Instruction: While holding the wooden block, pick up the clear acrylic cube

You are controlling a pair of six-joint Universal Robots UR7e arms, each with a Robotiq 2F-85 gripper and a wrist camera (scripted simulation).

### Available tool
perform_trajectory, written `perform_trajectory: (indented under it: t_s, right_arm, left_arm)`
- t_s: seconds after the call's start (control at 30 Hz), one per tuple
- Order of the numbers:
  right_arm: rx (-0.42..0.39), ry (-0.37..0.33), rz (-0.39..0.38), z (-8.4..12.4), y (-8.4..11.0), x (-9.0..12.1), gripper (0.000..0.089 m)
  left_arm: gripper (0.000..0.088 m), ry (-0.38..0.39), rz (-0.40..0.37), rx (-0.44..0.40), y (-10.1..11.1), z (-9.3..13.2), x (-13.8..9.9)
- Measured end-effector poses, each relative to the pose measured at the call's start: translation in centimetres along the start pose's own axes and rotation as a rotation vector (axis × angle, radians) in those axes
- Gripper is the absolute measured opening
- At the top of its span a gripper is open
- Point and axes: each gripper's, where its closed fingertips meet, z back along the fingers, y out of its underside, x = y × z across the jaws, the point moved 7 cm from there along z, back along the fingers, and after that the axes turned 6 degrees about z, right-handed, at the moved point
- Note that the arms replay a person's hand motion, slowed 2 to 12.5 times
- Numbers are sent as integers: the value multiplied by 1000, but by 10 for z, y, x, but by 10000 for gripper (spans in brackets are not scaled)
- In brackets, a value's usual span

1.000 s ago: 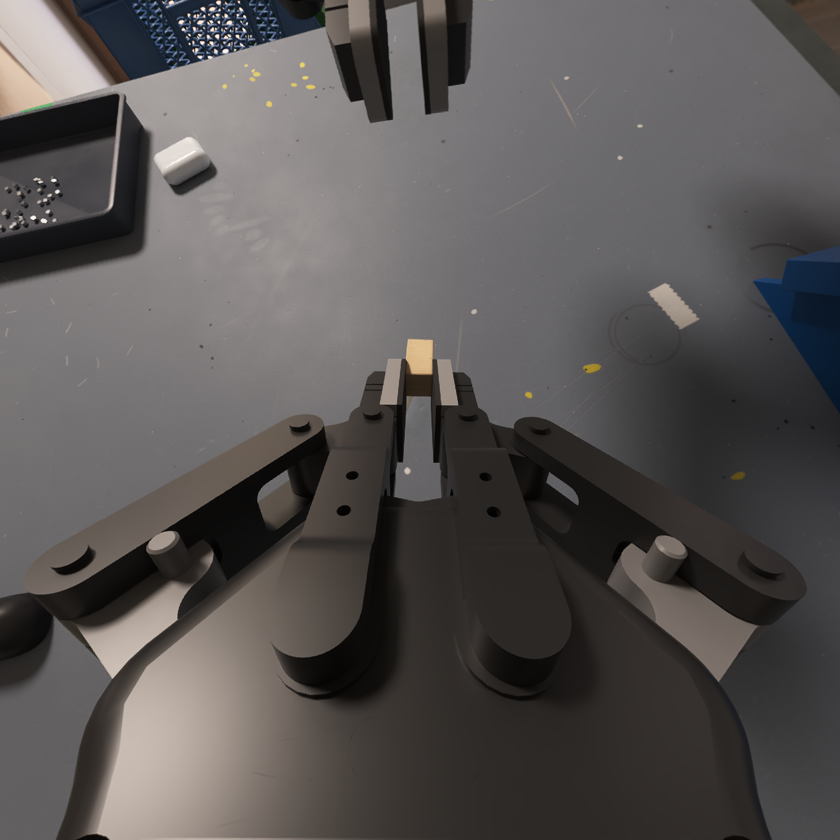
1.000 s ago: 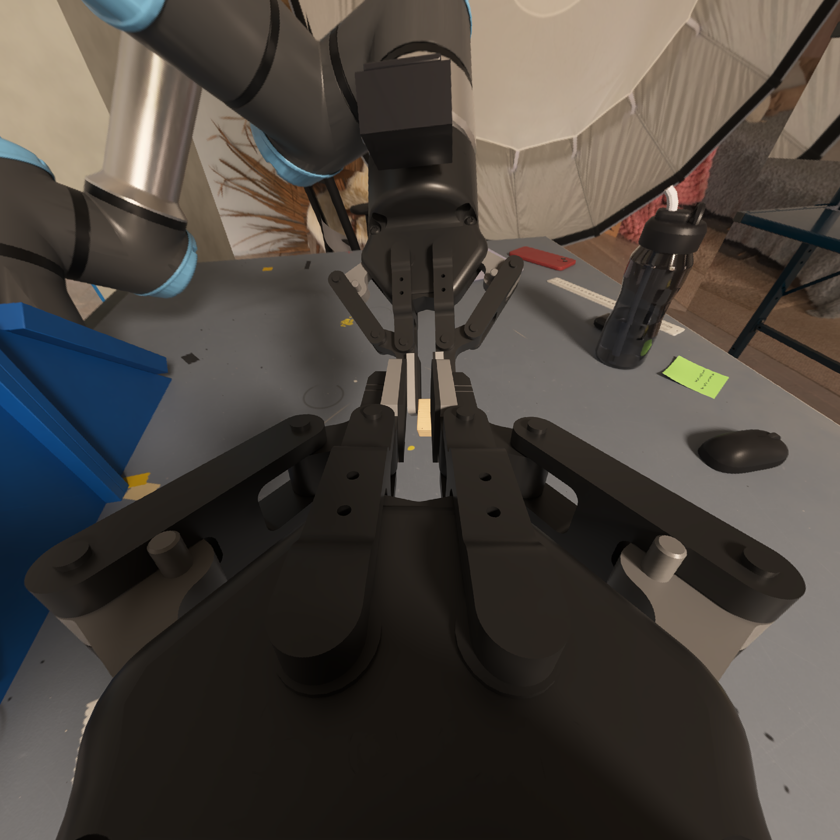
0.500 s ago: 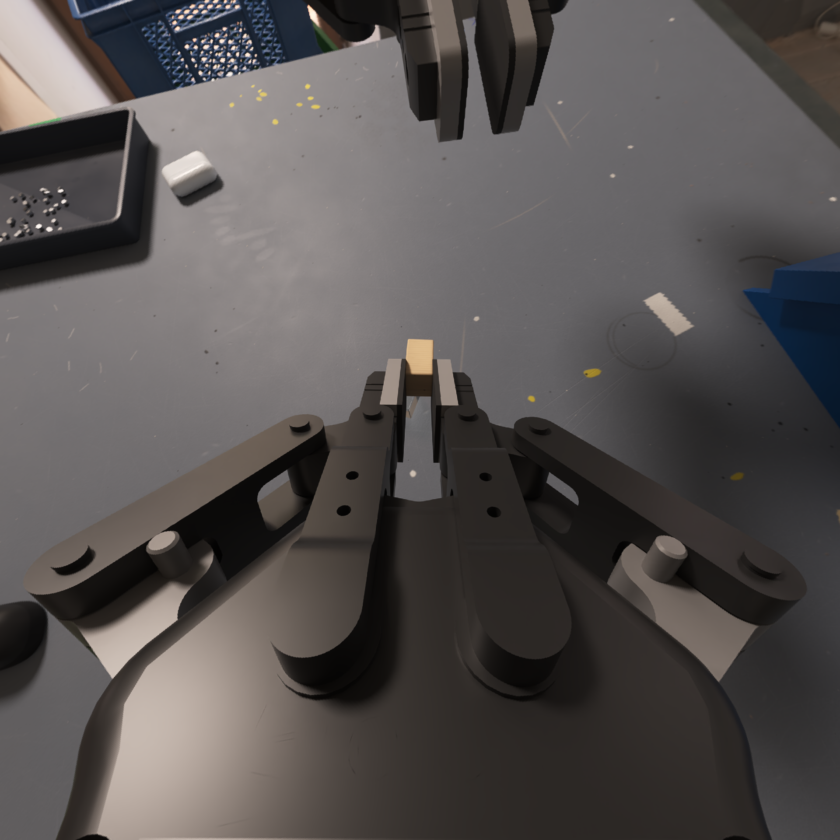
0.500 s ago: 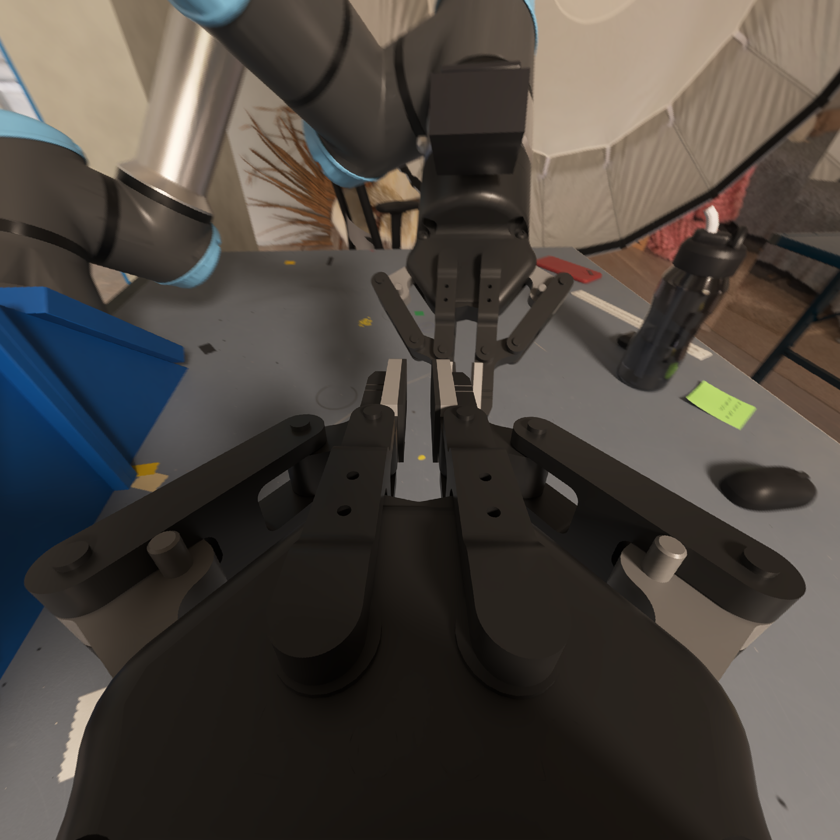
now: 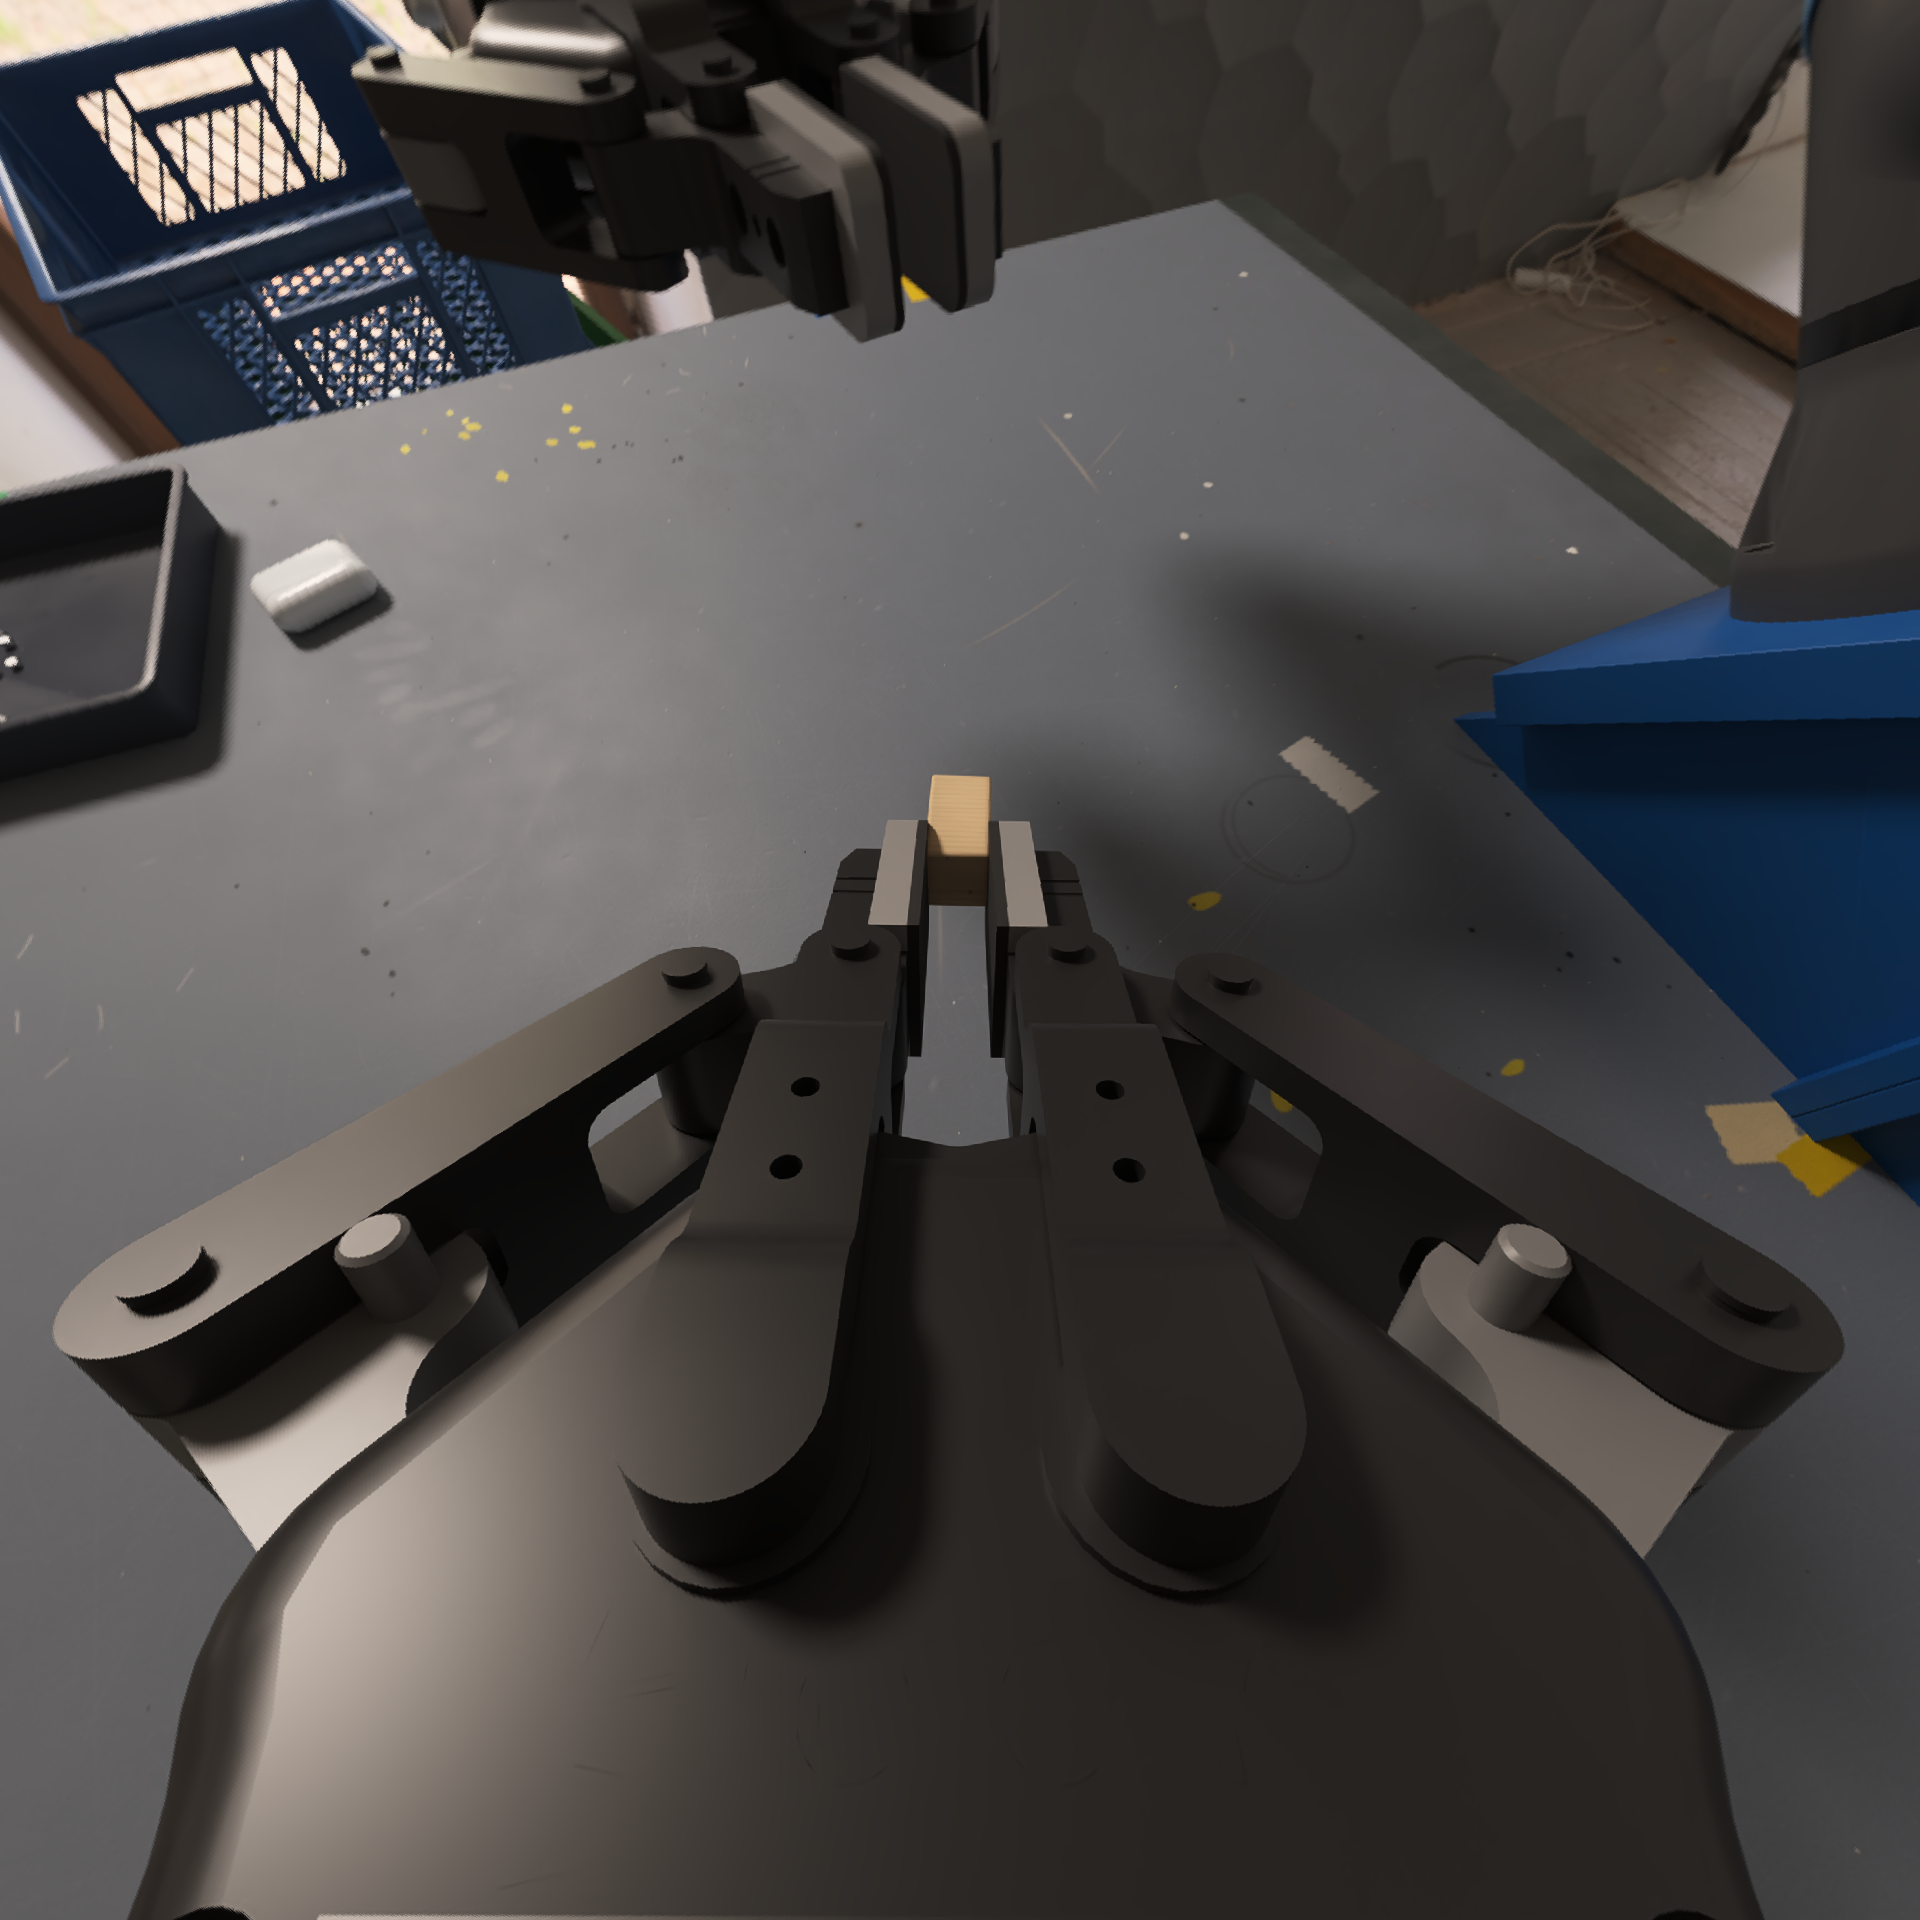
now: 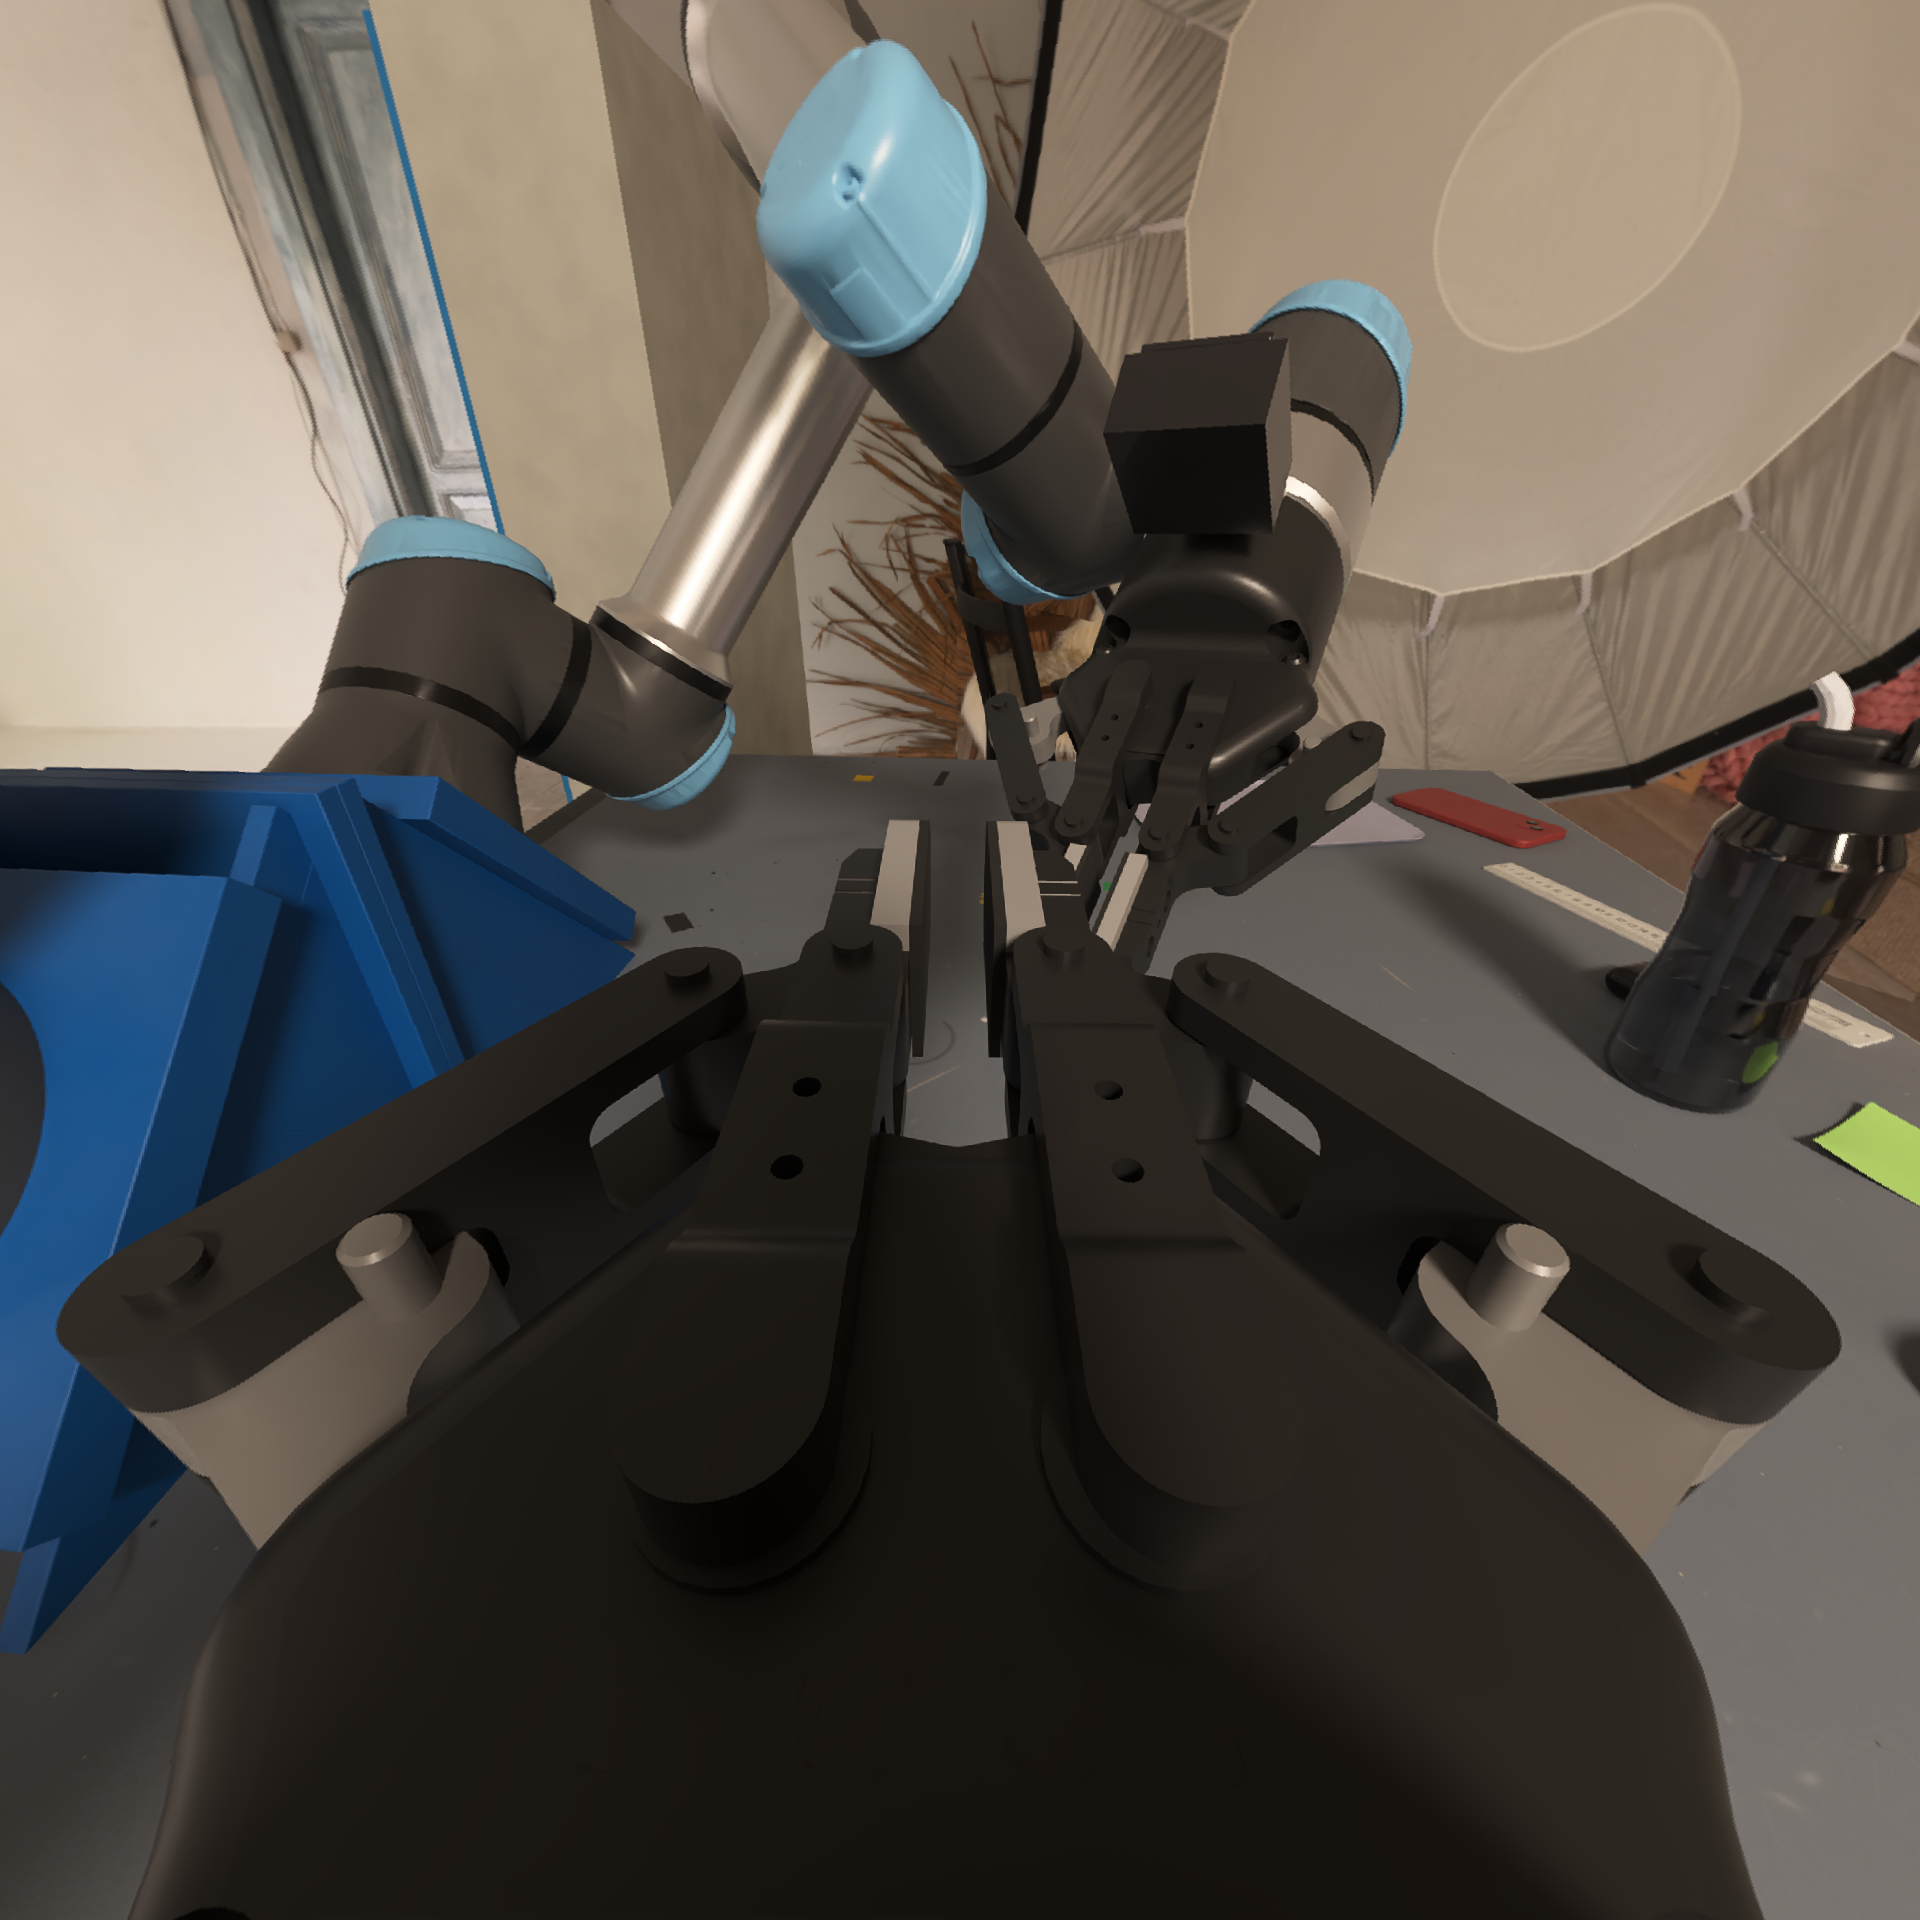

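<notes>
My left gripper (image 5: 956,847) is shut on the small tan wooden block (image 5: 958,821) and holds it above the grey table (image 5: 727,675). My right gripper (image 6: 956,862) hangs in the air with its jaws a block's width apart, held on the clear acrylic cube (image 6: 956,894), which is almost invisible between the pads. The right gripper also shows at the top of the left wrist view (image 5: 914,249), high above the table. The left gripper shows in the right wrist view (image 6: 1117,904), just right of my right fingers, and the block there is mostly hidden.
A blue box (image 5: 1714,790) stands at the right, also seen in the right wrist view (image 6: 208,987). A black tray (image 5: 94,613), a white eraser-like piece (image 5: 312,584) and a blue crate (image 5: 249,229) lie far left. A dark bottle (image 6: 1756,935), a red phone (image 6: 1475,831) and a green note (image 6: 1870,1143) lie right.
The right gripper has risen and swung, so the left gripper now sits to its right instead of straight ahead. The left gripper keeps the block and has lifted slightly.
</notes>
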Motion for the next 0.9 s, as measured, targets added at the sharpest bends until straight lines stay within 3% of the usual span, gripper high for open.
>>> perform_trajectory:
  t_s: [0.27,0.9]
  right_arm:
    - [-31,-23,6,1,-2,1,93]
    - [-21,-17,14,0,-2,2,90]
  left_arm:
    - [100,11,-56,-45,-4,4,-6]
    - [101,-36,-182,-97,-10,4,-11]
